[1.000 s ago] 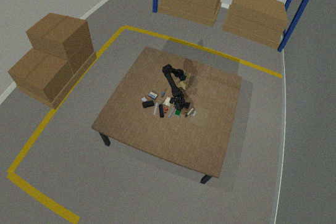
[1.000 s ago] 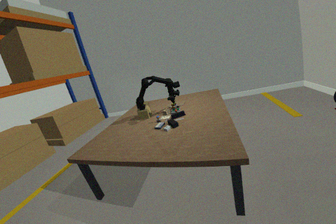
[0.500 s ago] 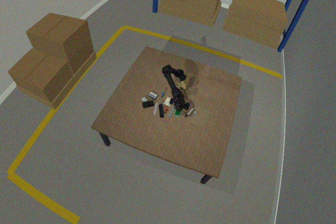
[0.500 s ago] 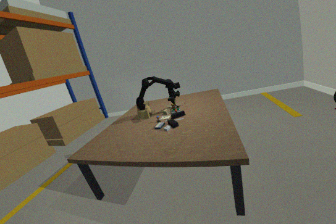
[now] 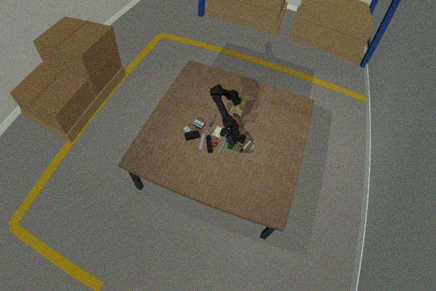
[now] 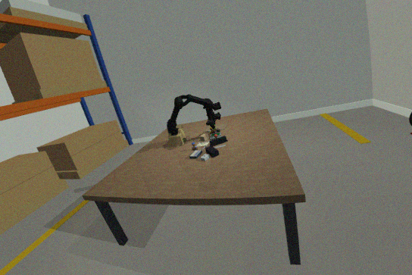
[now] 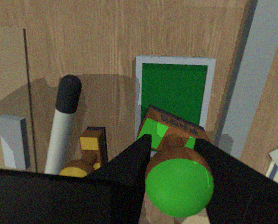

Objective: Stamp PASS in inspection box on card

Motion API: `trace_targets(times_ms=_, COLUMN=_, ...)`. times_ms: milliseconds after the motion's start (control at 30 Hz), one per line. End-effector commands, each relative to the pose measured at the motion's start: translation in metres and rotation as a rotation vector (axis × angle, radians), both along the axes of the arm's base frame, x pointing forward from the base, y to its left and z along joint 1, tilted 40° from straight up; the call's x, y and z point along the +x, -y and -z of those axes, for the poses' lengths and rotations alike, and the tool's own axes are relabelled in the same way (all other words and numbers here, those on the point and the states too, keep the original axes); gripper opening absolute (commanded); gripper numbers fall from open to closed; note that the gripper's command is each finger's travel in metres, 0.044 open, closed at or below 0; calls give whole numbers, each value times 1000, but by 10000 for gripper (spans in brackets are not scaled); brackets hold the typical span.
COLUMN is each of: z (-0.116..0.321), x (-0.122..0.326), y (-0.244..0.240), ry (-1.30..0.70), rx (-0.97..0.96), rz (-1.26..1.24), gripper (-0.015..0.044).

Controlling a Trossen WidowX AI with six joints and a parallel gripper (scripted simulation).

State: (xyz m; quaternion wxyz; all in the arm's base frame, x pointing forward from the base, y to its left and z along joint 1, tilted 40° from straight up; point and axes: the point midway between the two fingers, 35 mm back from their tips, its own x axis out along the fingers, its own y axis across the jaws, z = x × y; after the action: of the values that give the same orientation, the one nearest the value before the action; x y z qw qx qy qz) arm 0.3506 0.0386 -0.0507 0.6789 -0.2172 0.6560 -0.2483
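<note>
My gripper (image 7: 172,143) is shut on the green-knobbed stamp (image 7: 180,189), whose wooden block with bright green patches and dark raised lettering hangs tilted in the wrist view. The block overlaps the near part of the ink pad (image 7: 172,85) (image 5: 230,147), a green pad in a pale grey frame. Whether block and pad touch cannot be told. A pale card (image 5: 217,131) lies beside the arm in the top view; its box and any print are too small to make out. A second stamp with a yellow knob (image 7: 75,171) stands left of the held one.
A white marker (image 7: 60,132) with a black cap and a grey block (image 7: 14,142) lie left of the pad. A long grey bar (image 7: 245,85) lies right of it. Two black blocks (image 5: 191,135) (image 5: 209,144), red pieces (image 5: 215,143) and a blue-white box (image 5: 198,123) lie farther off.
</note>
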Motion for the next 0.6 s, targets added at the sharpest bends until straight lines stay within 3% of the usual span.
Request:
trace_targets(times_ms=0, z=2, x=0, y=2, ry=-1, rx=-5, rz=-4, gripper=0)
trace_targets(times_ms=567, z=11, x=0, y=10, ry=0, rx=-5, rz=-3, gripper=0)
